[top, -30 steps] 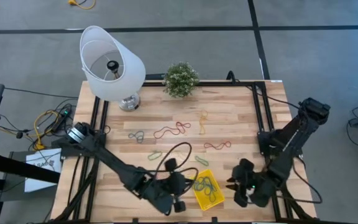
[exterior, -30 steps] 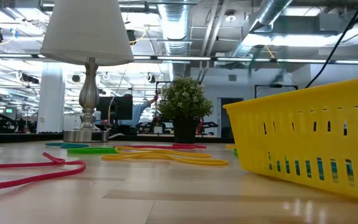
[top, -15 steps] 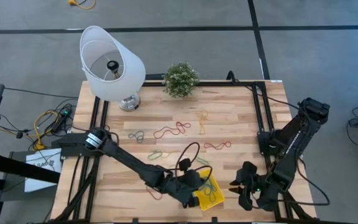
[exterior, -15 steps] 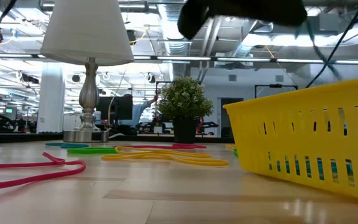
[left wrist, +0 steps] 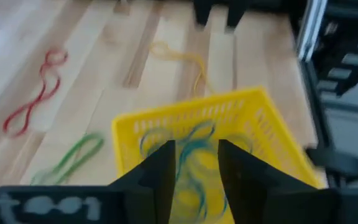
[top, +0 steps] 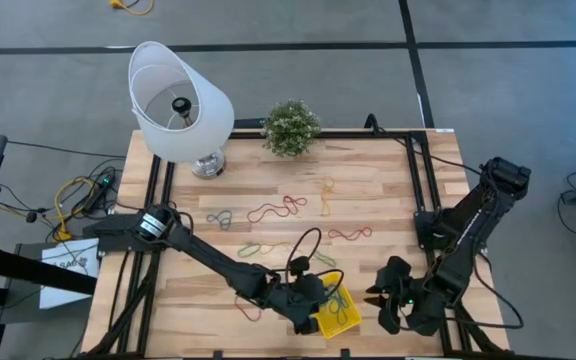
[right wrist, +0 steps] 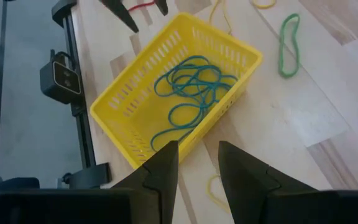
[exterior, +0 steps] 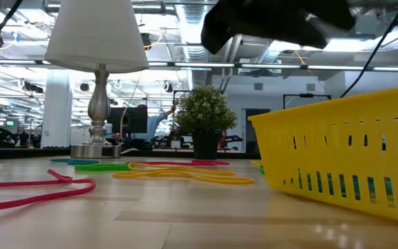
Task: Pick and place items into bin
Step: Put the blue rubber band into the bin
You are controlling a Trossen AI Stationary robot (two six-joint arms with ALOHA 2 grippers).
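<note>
The yellow bin (top: 338, 312) stands near the table's front edge and holds several blue-green bands (right wrist: 191, 93). My left gripper (left wrist: 194, 165) hangs open just above the bin's left end, with nothing between its fingers; it also shows as a dark shape (exterior: 275, 21) over the bin. My right gripper (right wrist: 197, 165) waits open to the right of the bin, holding nothing. More bands lie flat on the table: red ones (top: 276, 209) (top: 350, 234), a yellow one (top: 326, 195), green ones (top: 251, 248) (right wrist: 288, 37) and a grey-blue one (top: 218, 217).
A white lamp (top: 178, 100) and a small potted plant (top: 290, 127) stand at the far edge. A black cable (top: 298, 245) arches over the left arm. Black rails (top: 423, 190) run along the table's left and right sides. Bare wood lies between the loose bands.
My left gripper has shifted slightly to the right and come down over the bin's left end, entering the low view from above. In the last half second it has kept moving. The bin and the loose bands have not moved.
</note>
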